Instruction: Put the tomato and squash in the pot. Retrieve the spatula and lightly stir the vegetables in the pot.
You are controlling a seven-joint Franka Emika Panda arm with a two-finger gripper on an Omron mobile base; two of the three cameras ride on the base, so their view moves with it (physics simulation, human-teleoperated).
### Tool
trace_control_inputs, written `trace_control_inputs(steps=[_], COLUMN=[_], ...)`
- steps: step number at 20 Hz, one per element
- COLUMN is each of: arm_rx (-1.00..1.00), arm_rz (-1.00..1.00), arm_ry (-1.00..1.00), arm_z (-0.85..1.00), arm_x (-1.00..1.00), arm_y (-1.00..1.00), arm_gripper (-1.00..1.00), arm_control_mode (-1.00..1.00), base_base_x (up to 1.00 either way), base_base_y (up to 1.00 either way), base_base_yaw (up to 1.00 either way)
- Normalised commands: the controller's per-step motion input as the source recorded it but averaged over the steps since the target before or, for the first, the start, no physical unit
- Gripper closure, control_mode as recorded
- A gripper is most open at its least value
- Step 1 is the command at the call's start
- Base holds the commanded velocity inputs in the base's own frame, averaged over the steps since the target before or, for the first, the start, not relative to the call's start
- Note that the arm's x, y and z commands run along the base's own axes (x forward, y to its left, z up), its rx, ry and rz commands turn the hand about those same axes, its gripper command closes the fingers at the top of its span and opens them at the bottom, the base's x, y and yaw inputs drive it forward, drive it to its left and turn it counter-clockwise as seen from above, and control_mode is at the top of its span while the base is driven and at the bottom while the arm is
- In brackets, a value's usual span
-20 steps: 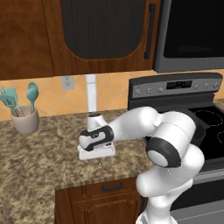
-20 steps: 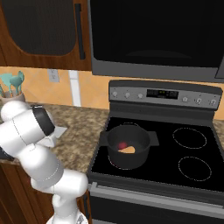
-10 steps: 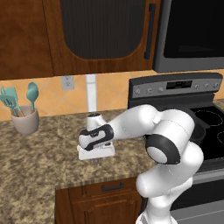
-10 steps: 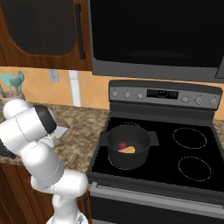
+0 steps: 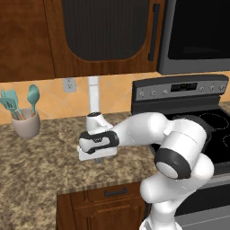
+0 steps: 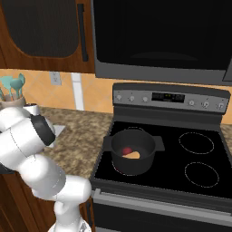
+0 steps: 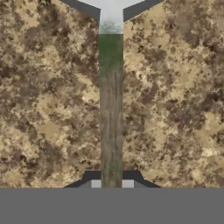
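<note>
The spatula's thin dark handle (image 7: 111, 109) lies straight along the speckled counter, and its pale grey blade (image 7: 111, 5) is at the top of the hand view. My gripper (image 7: 112, 183) is shut on the handle near its free end, with one fingertip (image 7: 96, 183) on each side. In the left base view the gripper (image 5: 97, 158) is low over the counter left of the stove. The dark grey pot (image 6: 115, 156) stands on the front left burner. The red tomato (image 6: 127, 150) and the tan squash (image 6: 133, 155) lie inside it.
A beige holder with teal utensils (image 5: 24, 122) stands at the back left of the granite counter (image 5: 40, 170). The stove (image 6: 199, 154) has free burners to the right of the pot. Dark cabinets and a microwave (image 6: 158, 36) hang overhead.
The jaws have closed from wide open onto the spatula handle. The hand has stayed low over the counter and the arm has hardly shifted.
</note>
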Motion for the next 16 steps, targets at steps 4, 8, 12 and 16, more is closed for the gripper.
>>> trace_control_inputs(steps=[4,8,12,16], arm_rx=[0.01,0.1,0.02,0.01], arm_rz=[0.03,0.02,0.0,0.0], arm_ry=[-0.27,-0.08,-0.01,0.0], arm_z=[0.99,0.91,0.02,0.0], arm_x=[-0.31,-0.14,-0.01,0.0], arm_y=[0.0,-0.29,-0.1,-0.07], arm_gripper=[1.0,1.0,1.0,1.0], arm_control_mode=[-1.0,-1.0,-1.0,-1.0], base_base_x=[0.0,0.0,0.0,0.0], base_base_y=[0.0,0.0,0.0,0.0], base_base_yaw=[0.0,0.0,0.0,0.0])
